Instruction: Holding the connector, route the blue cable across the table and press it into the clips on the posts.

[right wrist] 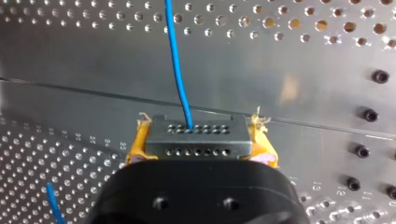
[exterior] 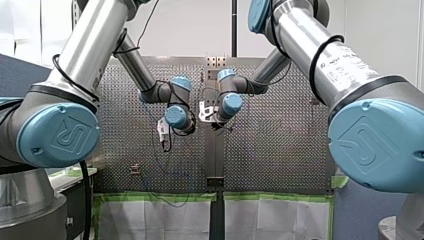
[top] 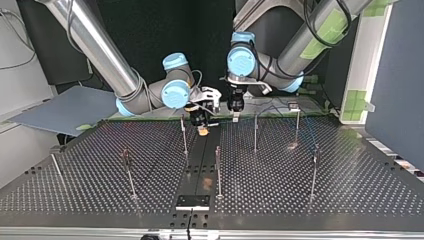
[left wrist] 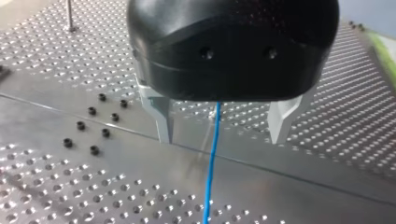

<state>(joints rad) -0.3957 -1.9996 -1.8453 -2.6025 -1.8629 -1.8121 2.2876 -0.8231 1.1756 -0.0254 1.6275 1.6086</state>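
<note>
Front view: my left gripper [exterior: 165, 136] hangs at eight o'clock from my right gripper [exterior: 212, 119], near it, over the table [exterior: 280, 160].

Top view: thin posts [top: 255, 132] stand around both, one close at the right gripper's seven o'clock.

Left wrist view: the metal fingers [left wrist: 163, 119] are spread wide, gripping nothing. The cable [left wrist: 212, 154] runs between them untouched, with bolts [left wrist: 93, 130] at their nine o'clock.

Right wrist view: yellow pads [right wrist: 264, 144] clamp the connector [right wrist: 196, 140]. The cable leaves it toward twelve o'clock, and bolts lie at three o'clock.
</note>
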